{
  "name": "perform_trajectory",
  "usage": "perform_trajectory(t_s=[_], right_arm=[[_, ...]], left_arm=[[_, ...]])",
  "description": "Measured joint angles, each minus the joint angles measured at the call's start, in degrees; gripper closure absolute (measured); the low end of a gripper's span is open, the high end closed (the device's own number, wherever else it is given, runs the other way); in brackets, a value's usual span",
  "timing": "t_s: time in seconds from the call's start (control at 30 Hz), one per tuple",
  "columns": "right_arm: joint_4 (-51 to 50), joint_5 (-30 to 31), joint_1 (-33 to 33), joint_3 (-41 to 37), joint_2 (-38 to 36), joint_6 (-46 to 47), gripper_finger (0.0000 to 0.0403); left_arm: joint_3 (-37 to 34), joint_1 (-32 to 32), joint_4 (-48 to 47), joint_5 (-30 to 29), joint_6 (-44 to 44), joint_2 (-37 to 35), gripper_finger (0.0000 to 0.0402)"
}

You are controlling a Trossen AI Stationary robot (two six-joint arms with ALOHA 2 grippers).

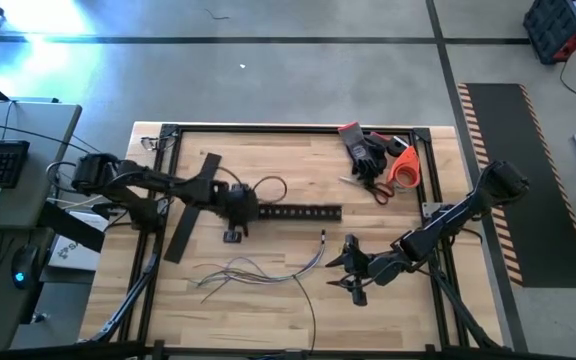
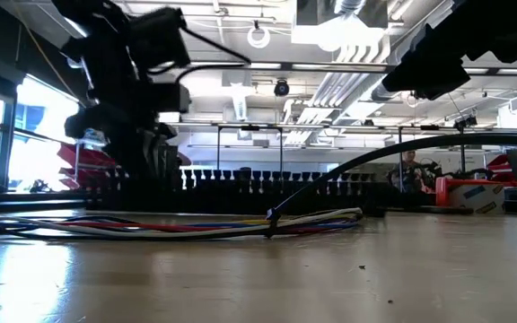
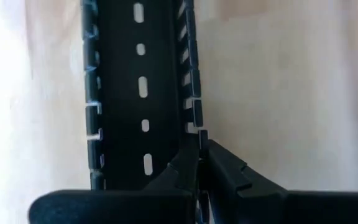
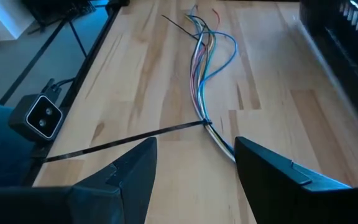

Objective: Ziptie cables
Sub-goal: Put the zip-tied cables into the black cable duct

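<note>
We look down on a wooden table [image 1: 268,300] with a dark arm at each side. The cables [image 1: 258,268], a loose bundle of pale and coloured wires, lie on the front half of the table, between the two arms. In the right wrist view a thin black zip tie [image 4: 123,140] is cinched around the bundle and trails off to one side.

The left end effector [image 1: 240,204] sits at the end of the black slotted duct [image 1: 298,212] near the table's centre, its fingers [image 3: 229,171] pressed together on one toothed wall of the duct.

The right end effector [image 1: 353,268] hovers just beside the near end of the cables, its fingers [image 4: 135,168] spread wide and holding nothing.

At the back right corner we see black gloves [image 1: 364,150] and an orange tape roll [image 1: 404,168].
</note>
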Motion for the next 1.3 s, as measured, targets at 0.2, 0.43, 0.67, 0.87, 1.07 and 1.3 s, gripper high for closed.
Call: perform_trajectory(t_s=[0.2,0.43,0.67,0.87,1.07,1.3], right_arm=[[0.0,-0.3,-1.3,0.0,0.0,-0.1,0.0202],[-3.5,-8.9,-7.9,0.0,0.9,-7.1,0.0202],[-7.2,-15.5,-13.7,0.0,7.0,-18.2,0.0192],[-13.2,-18.4,-16.3,5.6,14.2,-23.8,0.0188],[-23.6,-19.1,-16.5,14.7,20.0,-24.7,0.0258],[-35.7,-18.7,-13.5,24.7,20.6,-12.6,0.0390]], left_arm=[[0.1,-4.8,0.6,-4.0,-2.2,-1.6,0.0388],[0.1,-4.4,1.4,-8.5,-4.1,-1.7,0.0305],[5.0,-4.8,-3.4,-8.8,-4.8,-2.3,0.0248],[10.7,-13.6,-4.7,-13.2,-4.9,-2.4,0.0260],[11.0,-24.7,0.0,-18.4,-15.2,-1.6,0.0274],[11.0,-34.1,5.2,-27.5,-22.3,6.1,0.0274]])
